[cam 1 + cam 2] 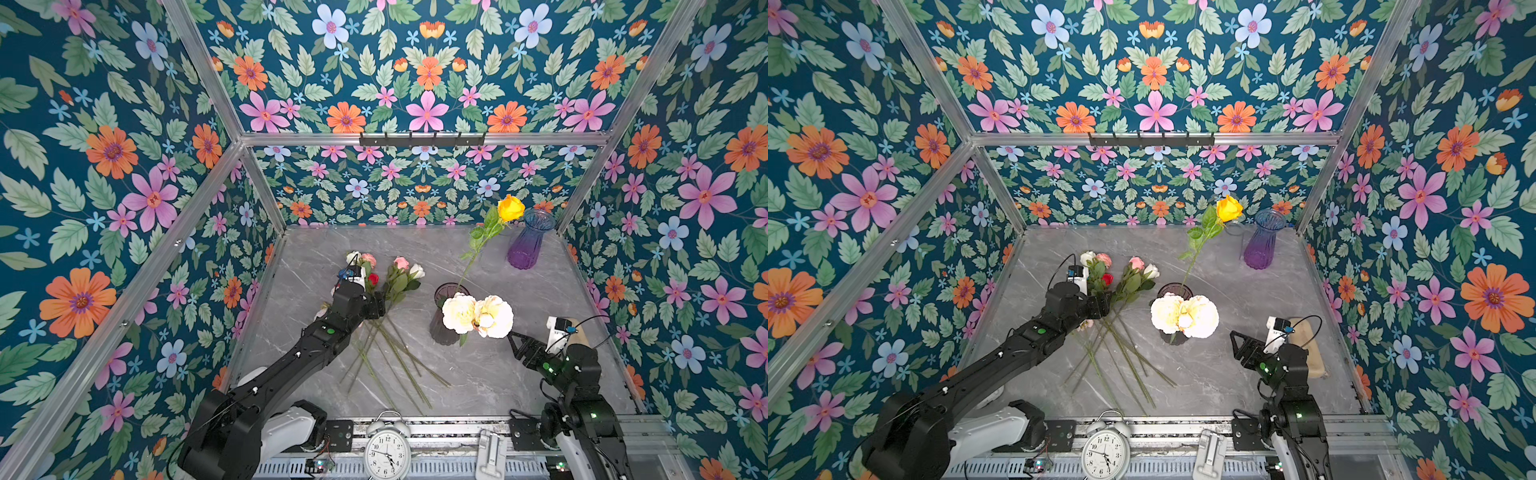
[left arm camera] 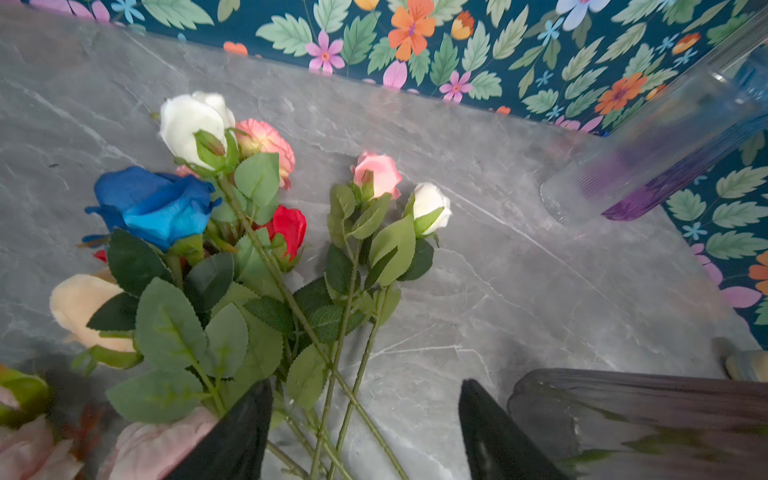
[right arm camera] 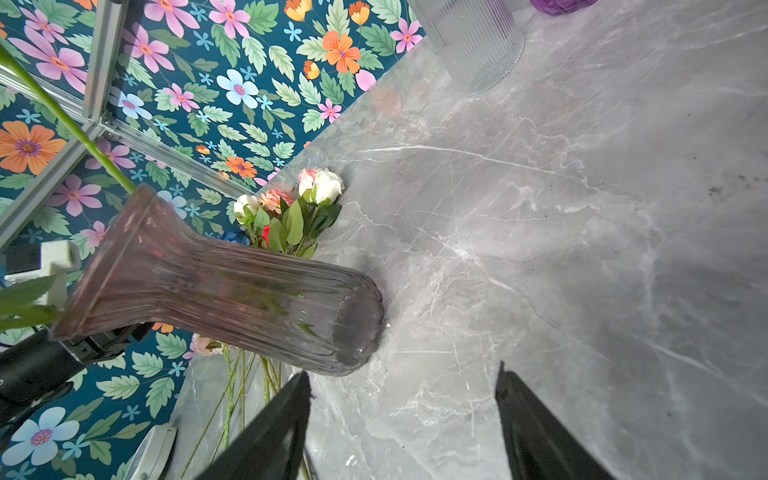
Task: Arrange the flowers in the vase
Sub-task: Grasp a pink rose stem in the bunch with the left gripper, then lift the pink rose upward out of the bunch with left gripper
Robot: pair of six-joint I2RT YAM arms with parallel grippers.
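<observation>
3 vases: smoky vase (image 1: 441, 330), purple vase (image 1: 528, 245), clear vase (image 3: 478, 45). Cream peonies (image 1: 478, 316) x2, yellow rose (image 1: 511, 208) x1, loose blooms (image 2: 257, 178) 8+, alarm clock (image 1: 387, 451) x1.

Left arm (image 1: 291, 363) extended, left fingers (image 2: 232, 440) parted, right arm (image 1: 582, 368) folded, right fingers (image 3: 270, 436) parted

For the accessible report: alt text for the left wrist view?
Loose artificial roses with blue, white, pink, red and cream heads lie on a grey marble tabletop. The left gripper has its black fingers spread either side of their green stems, not gripping. A dark smoky ribbed glass vase is close beside one finger.
</observation>
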